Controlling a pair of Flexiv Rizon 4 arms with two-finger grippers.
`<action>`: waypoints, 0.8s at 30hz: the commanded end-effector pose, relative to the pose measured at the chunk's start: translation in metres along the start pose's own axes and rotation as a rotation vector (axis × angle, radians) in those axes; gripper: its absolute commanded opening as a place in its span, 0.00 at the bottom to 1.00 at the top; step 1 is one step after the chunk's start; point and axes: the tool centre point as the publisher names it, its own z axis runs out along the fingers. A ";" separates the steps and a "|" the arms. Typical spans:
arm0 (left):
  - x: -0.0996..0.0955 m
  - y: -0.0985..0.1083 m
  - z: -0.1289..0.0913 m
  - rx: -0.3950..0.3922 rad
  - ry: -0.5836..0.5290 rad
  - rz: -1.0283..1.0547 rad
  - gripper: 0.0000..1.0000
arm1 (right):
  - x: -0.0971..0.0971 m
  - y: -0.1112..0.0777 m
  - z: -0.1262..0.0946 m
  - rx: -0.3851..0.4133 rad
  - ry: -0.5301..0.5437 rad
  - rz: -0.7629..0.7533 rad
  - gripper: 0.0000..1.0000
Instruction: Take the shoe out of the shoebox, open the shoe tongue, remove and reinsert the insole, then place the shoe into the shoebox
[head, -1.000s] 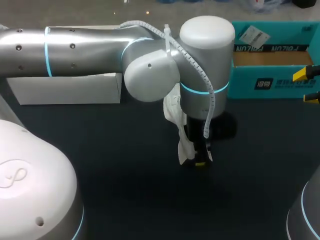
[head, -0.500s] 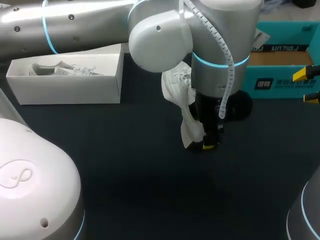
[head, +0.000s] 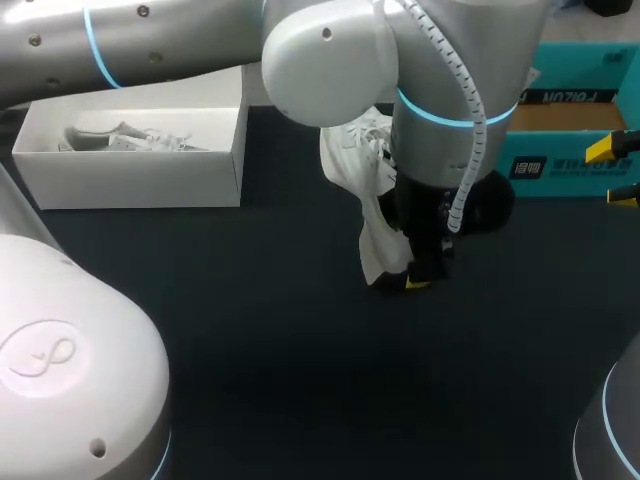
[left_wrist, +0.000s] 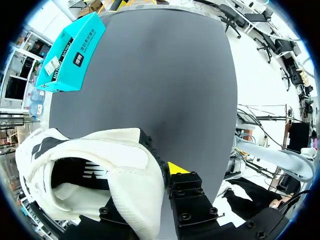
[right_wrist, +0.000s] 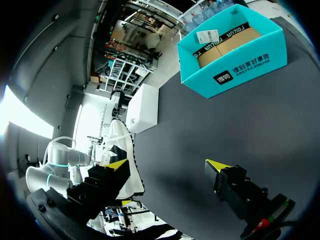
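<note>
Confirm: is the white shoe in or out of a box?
Out: the shoe hangs in the left gripper, clear of the white box and the teal box.

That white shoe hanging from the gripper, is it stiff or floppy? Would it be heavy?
Likely soft in the upper: the white shoe bends where the left gripper pinches it. Probably light, since that pinch on one edge holds it clear of the table. The textured cloth seems unlikely to slip.

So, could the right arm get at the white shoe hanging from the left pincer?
Probably yes: the white lace-up shoe hangs mid-table from the left pincer, and nothing on the dark table stands between it and the open right pincer.
</note>
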 end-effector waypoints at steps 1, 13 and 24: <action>0.000 0.000 -0.002 -0.001 -0.001 -0.001 0.00 | 0.000 -0.001 0.001 -0.001 -0.003 0.001 1.00; -0.027 0.061 -0.016 0.091 0.115 0.018 0.00 | 0.000 -0.001 0.001 -0.001 -0.003 0.001 1.00; -0.085 0.159 -0.035 0.147 0.155 0.014 0.00 | 0.000 -0.001 0.001 -0.001 -0.003 0.001 1.00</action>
